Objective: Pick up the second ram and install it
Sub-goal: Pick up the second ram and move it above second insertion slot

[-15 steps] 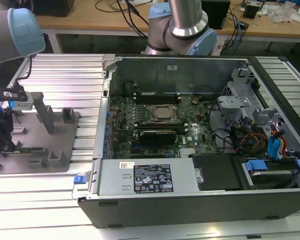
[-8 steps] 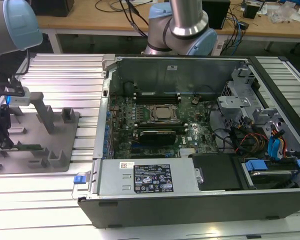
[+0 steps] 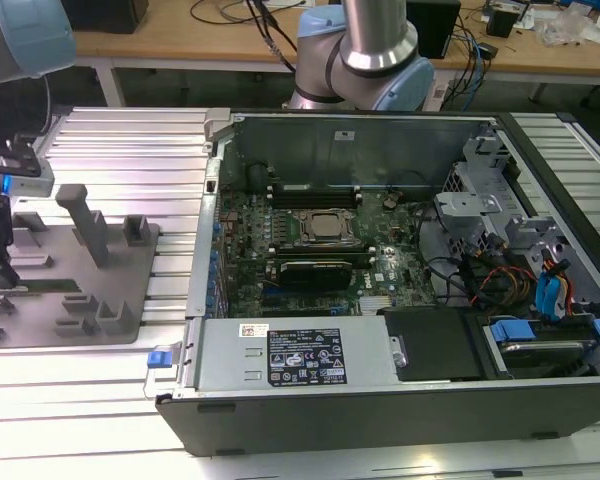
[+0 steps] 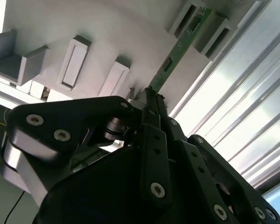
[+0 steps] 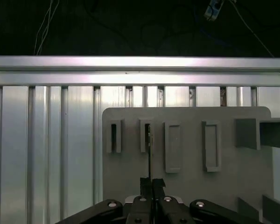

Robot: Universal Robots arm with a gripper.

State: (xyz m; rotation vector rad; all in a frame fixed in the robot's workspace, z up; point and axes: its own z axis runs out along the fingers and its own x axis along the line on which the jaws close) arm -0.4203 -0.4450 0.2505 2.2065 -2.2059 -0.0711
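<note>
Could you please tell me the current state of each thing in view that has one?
computer case: open, side panel off
second ram: on edge, lifted clear of the grey fixture's slots
gripper: shut on the second ram's end
processor: mounted inside the case, uncovered

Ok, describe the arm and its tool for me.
The arm is a silver-grey tube with light-blue joint caps. The tool is black, built of jointed flat links fastened with silver screws, tapering to two narrow fingertips.
</note>
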